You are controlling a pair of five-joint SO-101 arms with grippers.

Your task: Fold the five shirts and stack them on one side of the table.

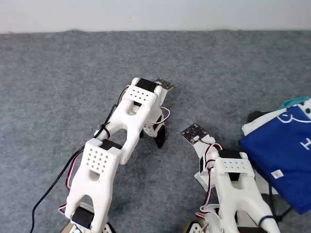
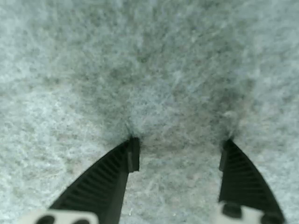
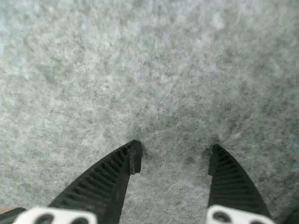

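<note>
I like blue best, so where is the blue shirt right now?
In the high view the blue shirt lies on the grey table at the picture's right edge, on top of a white shirt, close beside an arm.

Nothing legible — the blue shirt point(image 1: 265, 148) bears white print point(image 1: 305, 143), cut off at the edge and unreadable.

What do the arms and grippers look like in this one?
One arm and the other arm are white plastic shells with black servos and looping red, white and black wires; the first has a grid of holes. The left gripper and right gripper have black, ribbed, tapering fingers on white mounts.
</note>
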